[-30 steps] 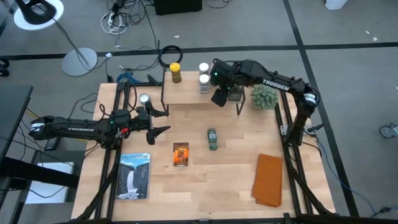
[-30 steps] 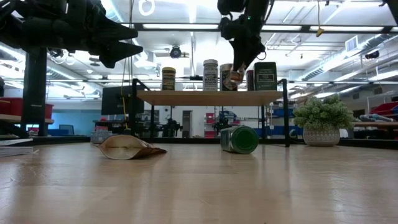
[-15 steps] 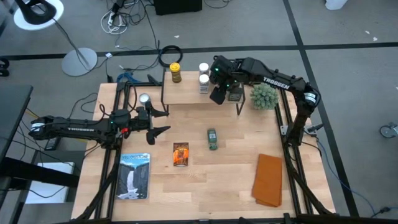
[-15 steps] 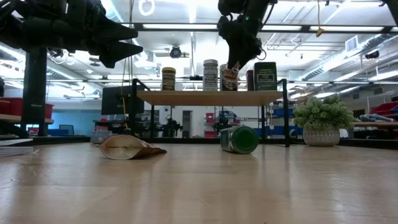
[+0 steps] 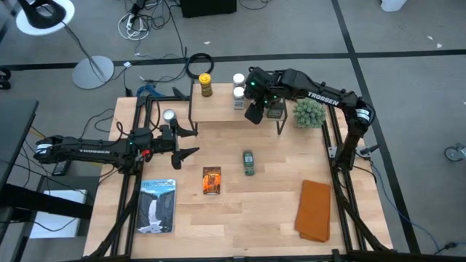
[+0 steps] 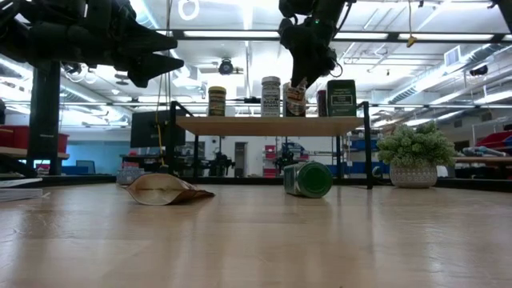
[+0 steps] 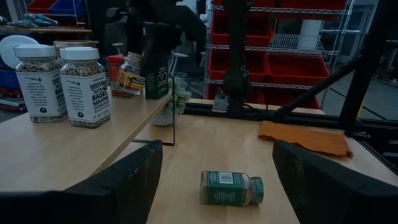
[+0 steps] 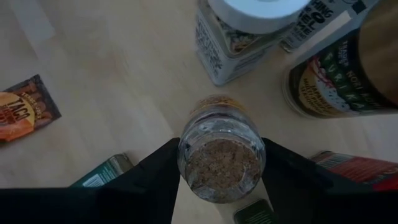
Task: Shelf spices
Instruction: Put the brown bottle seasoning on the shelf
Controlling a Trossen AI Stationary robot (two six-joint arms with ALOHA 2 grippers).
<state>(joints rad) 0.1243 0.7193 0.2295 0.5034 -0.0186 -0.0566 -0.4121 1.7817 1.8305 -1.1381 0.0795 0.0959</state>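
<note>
right pincer (image 8: 221, 163): fingers on either side of a small clear glass jar of tan spice (image 8: 221, 158), above the light-wood shelf on black legs (image 5: 218, 110) | left pincer (image 5: 191, 142): wide, empty, over the wooden counter (image 5: 277, 196) | on counter: green-lidded jar (image 5: 249, 162) on its side; orange packet (image 5: 211, 180) flat

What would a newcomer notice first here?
The right hand over the shelf, its fingers either side of a clear spice jar among the jars there. Next, the green-lidded jar lying on its side mid-table beside the orange packet.
</note>
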